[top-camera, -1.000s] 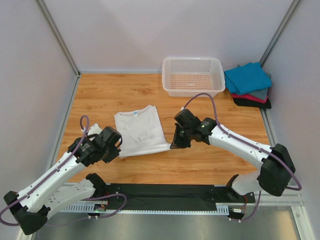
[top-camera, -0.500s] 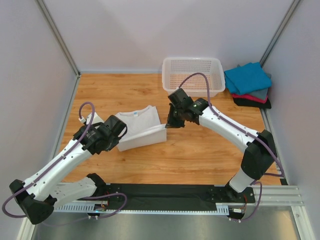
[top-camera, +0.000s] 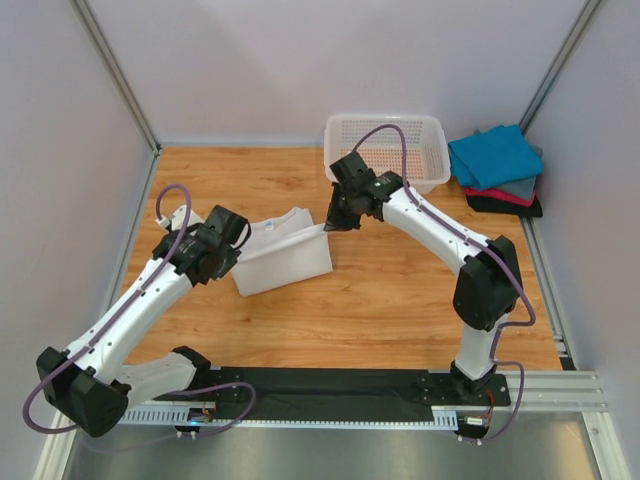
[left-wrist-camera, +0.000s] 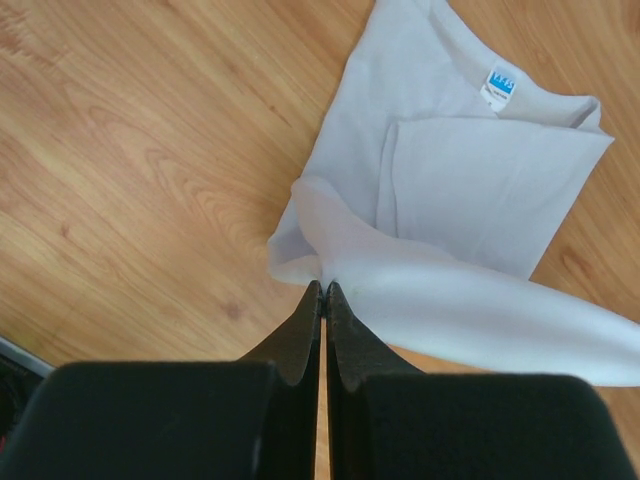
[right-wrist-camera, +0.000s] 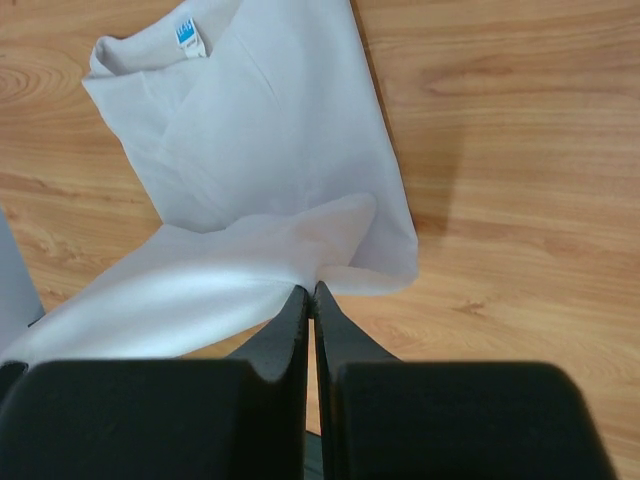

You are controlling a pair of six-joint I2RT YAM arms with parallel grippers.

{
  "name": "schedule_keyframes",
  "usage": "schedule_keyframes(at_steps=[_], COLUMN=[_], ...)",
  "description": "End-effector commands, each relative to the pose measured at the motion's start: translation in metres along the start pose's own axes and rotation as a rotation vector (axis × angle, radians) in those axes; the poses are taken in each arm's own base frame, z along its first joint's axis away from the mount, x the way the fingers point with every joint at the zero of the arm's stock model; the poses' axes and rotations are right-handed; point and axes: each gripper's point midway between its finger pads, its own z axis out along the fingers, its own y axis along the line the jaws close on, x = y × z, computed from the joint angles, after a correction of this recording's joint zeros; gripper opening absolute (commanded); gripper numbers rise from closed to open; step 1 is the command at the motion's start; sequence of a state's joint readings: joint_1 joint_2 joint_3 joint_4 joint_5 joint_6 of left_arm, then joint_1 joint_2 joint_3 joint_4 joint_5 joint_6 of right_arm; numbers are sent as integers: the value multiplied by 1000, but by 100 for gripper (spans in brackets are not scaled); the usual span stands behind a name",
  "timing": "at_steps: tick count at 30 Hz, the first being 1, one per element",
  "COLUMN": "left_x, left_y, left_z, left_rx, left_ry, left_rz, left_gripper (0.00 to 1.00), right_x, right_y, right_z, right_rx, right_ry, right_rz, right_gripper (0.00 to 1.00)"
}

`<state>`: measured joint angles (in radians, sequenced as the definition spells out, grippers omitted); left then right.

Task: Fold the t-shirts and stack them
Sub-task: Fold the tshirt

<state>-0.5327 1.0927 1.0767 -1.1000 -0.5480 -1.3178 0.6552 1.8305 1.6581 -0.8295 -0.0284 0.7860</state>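
A white t-shirt (top-camera: 283,262) lies on the wooden table, left of centre, its near hem lifted and carried over toward the collar. My left gripper (top-camera: 233,241) is shut on the hem's left corner (left-wrist-camera: 318,268). At the hem's right corner (right-wrist-camera: 330,255), my right gripper (top-camera: 328,226) is shut as well. The cloth hangs between the two in a raised fold. The blue neck label (left-wrist-camera: 502,84) shows on the flat part beyond the fold. More t-shirts (top-camera: 497,160) sit folded in a stack at the back right, teal-blue on top, with grey, red and black below.
A white mesh basket (top-camera: 420,184) stands at the back, right of centre, just behind my right arm. Grey walls close in the table on the left, back and right. Bare wood (top-camera: 400,300) lies between the shirt and the arm bases.
Both grippers have moved away from the arm bases toward the collar, carrying the white shirt's near hem up and over the body of the shirt. The shirt looks shorter now.
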Motion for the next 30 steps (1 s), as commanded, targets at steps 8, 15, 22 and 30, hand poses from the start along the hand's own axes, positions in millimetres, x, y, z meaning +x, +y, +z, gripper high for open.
schedule_keyframes(at_steps=[8,15,22,30], left_x=[-14,-20,-32,-47], left_y=[-6,-14,-17,-27], left_z=[23,52,98,135], left_rx=[-34,-58,-120,-119], left_ry=[22,34,26,23], left_rz=[-17,-49,-62,-92], left_gripper=[0,0,0,0], right_x=[-44,-61,-77,-106], right_y=[7,11,10,35], right_z=[33,63,108,143], right_rx=[0,0,-26,-172], right_ry=[-14,-9,-23,-64], right_rz=[13,9,25,32], right_gripper=[0,0,0,1])
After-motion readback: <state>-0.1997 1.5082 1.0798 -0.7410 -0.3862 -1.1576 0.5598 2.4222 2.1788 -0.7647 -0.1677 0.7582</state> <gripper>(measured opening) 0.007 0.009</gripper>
